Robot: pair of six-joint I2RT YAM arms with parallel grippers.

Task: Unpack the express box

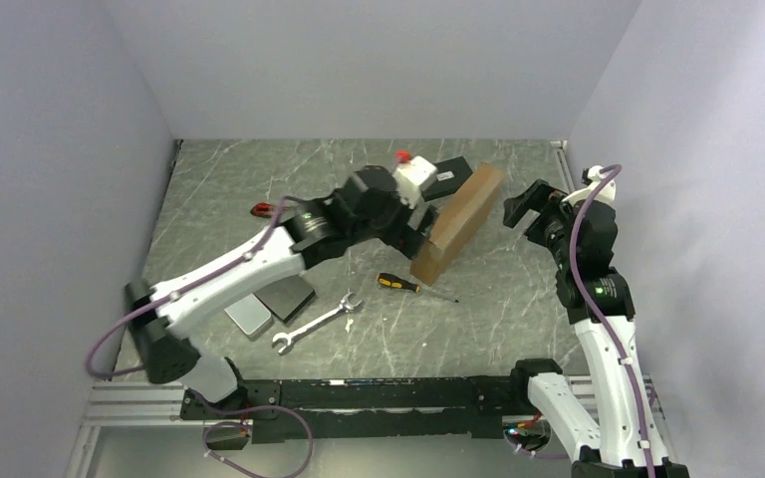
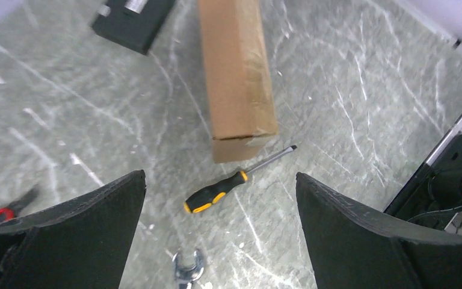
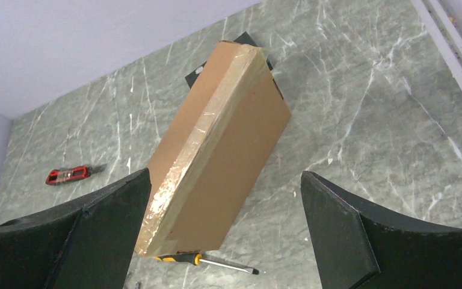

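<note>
The express box (image 1: 458, 221) is a brown cardboard mailer, closed and taped along its seam. It stands tilted on a long edge at the table's middle. It also shows in the left wrist view (image 2: 237, 72) and the right wrist view (image 3: 222, 156). My left gripper (image 1: 410, 237) is open and empty just left of the box's near end, above the table (image 2: 219, 235). My right gripper (image 1: 520, 202) is open and empty to the right of the box, facing its broad side (image 3: 225, 235), not touching it.
A black-and-yellow screwdriver (image 1: 403, 284) lies by the box's near end. A wrench (image 1: 314, 324) lies nearer. A dark grey slab (image 1: 284, 297) and a lighter one (image 1: 249, 314) lie left. A red utility knife (image 1: 262, 209) lies far left. A small black box (image 1: 450, 176) lies behind.
</note>
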